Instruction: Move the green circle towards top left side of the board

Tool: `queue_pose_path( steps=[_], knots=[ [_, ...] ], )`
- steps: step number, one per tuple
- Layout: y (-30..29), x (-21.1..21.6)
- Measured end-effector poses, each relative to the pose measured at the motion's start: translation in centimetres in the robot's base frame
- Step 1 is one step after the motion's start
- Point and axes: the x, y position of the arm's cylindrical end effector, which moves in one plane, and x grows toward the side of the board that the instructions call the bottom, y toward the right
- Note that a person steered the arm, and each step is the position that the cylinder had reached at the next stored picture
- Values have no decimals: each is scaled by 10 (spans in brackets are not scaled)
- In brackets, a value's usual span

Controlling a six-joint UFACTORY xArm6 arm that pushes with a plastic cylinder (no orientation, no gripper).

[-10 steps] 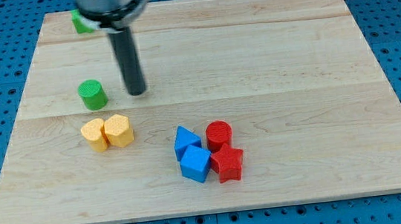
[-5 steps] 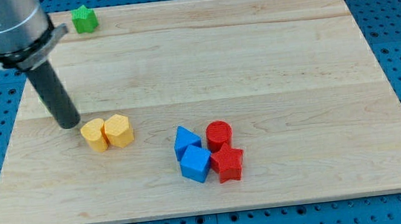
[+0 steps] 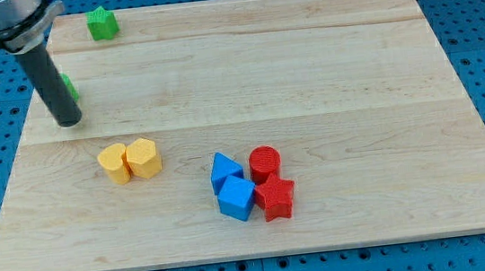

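Observation:
The green circle [image 3: 68, 85] is mostly hidden behind my rod near the board's left edge; only a green sliver shows on the rod's right. My tip [image 3: 69, 121] rests on the board just below it, touching or nearly so. A second green block [image 3: 102, 23], star-like, sits at the top left edge of the board.
Two yellow blocks [image 3: 129, 160] sit side by side below and right of my tip. A cluster of two blue blocks [image 3: 230, 185], a red cylinder [image 3: 264, 162] and a red star-like block [image 3: 276, 198] lies lower centre. The wooden board [image 3: 326, 72] lies on a blue pegboard.
My rod swung from right of the green circle to its lower left, then moved up. The green circle went up and left and is now mostly hidden behind the rod.

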Motion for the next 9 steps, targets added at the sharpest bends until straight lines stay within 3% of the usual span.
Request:
queue_pose_path(
  steps=[3,5,6,8,9],
  knots=[
    [33,-88],
    [10,-32],
    [-18,-41],
    [3,-110],
    [13,-116]
  ],
)
